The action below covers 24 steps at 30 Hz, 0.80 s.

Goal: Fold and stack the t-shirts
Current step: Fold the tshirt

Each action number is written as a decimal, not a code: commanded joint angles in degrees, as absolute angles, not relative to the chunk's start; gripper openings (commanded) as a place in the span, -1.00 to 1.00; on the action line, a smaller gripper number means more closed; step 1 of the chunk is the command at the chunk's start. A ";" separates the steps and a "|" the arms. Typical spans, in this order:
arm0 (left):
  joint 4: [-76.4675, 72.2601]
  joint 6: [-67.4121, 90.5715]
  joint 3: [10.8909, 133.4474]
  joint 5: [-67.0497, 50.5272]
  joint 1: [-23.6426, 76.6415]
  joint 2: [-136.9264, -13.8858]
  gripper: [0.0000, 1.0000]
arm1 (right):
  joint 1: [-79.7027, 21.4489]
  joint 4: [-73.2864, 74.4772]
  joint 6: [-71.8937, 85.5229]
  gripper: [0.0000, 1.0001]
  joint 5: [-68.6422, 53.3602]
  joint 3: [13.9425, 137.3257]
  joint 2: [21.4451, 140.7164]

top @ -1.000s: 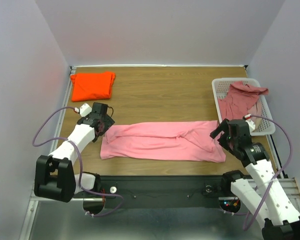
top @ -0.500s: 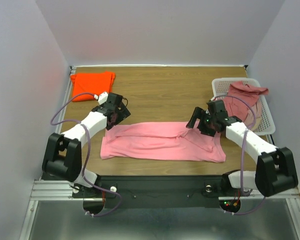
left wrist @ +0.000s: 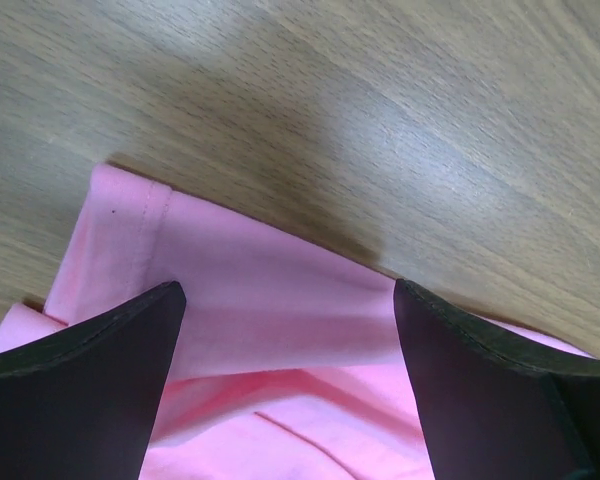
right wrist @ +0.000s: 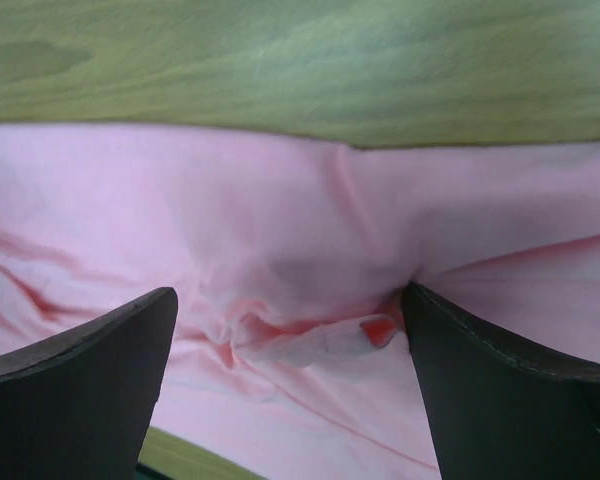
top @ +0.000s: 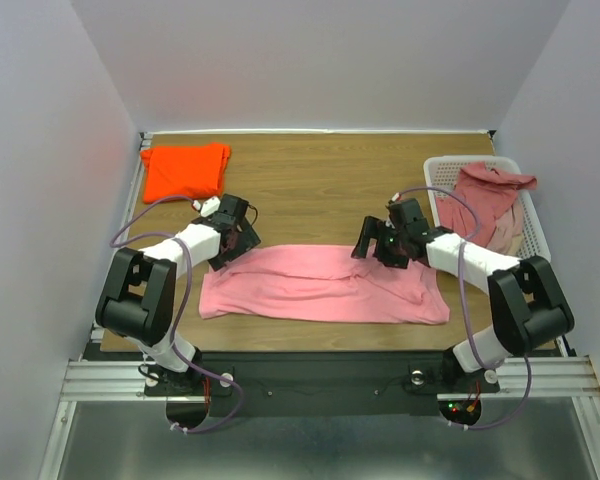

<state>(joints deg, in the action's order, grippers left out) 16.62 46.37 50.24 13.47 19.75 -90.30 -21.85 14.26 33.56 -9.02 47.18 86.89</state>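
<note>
A bubblegum pink t-shirt (top: 320,285) lies folded into a long strip across the near half of the table. My left gripper (top: 232,245) stands open over its far left corner, the pink cloth (left wrist: 280,330) showing between the dark fingers (left wrist: 80,370). Over the strip's far edge right of centre, my right gripper (top: 378,245) is open too, with a bunched fold of the pink shirt (right wrist: 310,330) between its fingers (right wrist: 510,390). A folded bright orange t-shirt (top: 185,170) sits at the far left corner. Dusty rose t-shirts (top: 485,195) are heaped in the basket.
A white mesh basket (top: 435,178) stands at the far right of the wooden table (top: 320,190). White walls close in the table on three sides. The metal rail with both arm bases runs along the near edge.
Both arms swung inward from the strip's ends to its far edge. The right gripper came from the near right end to right of centre; the left settled on the far left corner.
</note>
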 commanded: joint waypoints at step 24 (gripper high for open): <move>17.75 45.97 45.70 16.61 15.56 -88.42 0.97 | -26.63 19.42 39.98 1.00 -17.76 34.89 61.78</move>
<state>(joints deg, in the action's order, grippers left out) 14.15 46.33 48.23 15.88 16.21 -89.17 -26.30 19.51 37.71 -19.97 31.70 59.53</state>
